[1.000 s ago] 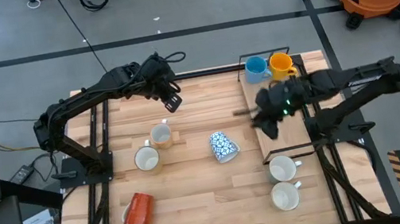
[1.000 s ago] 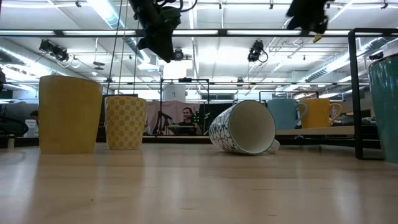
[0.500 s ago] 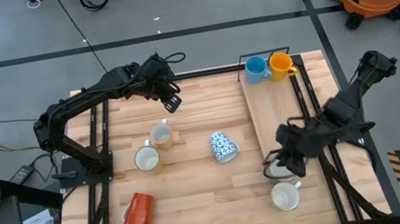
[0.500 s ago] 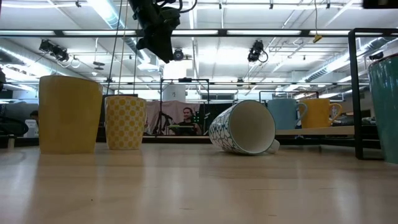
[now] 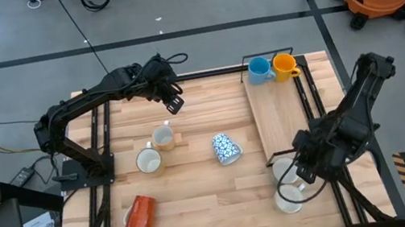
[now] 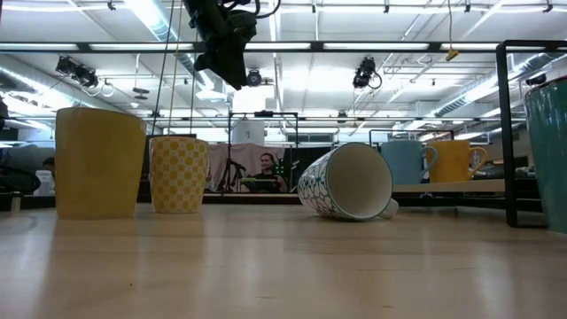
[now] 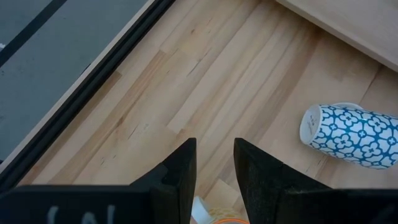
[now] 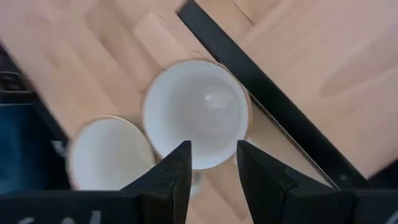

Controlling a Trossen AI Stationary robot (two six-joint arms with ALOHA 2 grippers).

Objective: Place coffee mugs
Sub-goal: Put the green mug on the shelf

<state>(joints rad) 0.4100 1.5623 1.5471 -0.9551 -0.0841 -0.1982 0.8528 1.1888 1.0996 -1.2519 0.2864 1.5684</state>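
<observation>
Two white coffee mugs stand upright side by side near the table's right front: one [image 8: 196,112] and its neighbour [image 8: 109,152]. My right gripper [image 8: 211,163] hovers open above them [image 5: 300,173], pointing down. A light blue mug [image 5: 259,69] and an orange-yellow mug [image 5: 285,65] stand on the raised board [image 5: 277,118]. A blue-and-white patterned mug [image 5: 226,148] lies on its side mid-table. Two cream mugs [image 5: 163,137] [image 5: 149,161] stand upright, and a red-orange mug [image 5: 140,214] lies at the front left. My left gripper [image 5: 174,102] hangs open above the far side of the table.
A black frame bar [image 8: 267,106] runs close beside the white mugs, at the raised board's edge. A black wire rack [image 5: 270,54] stands behind the blue and orange mugs. Bare wood lies between the patterned mug and the table's near edge [image 5: 218,209].
My right gripper has swung from over the raised board, near the blue and orange mugs, toward the table's near edge. It now stands over the two white mugs, has sunk a little, tipped further down and rolled about its own line. It has left the low view.
</observation>
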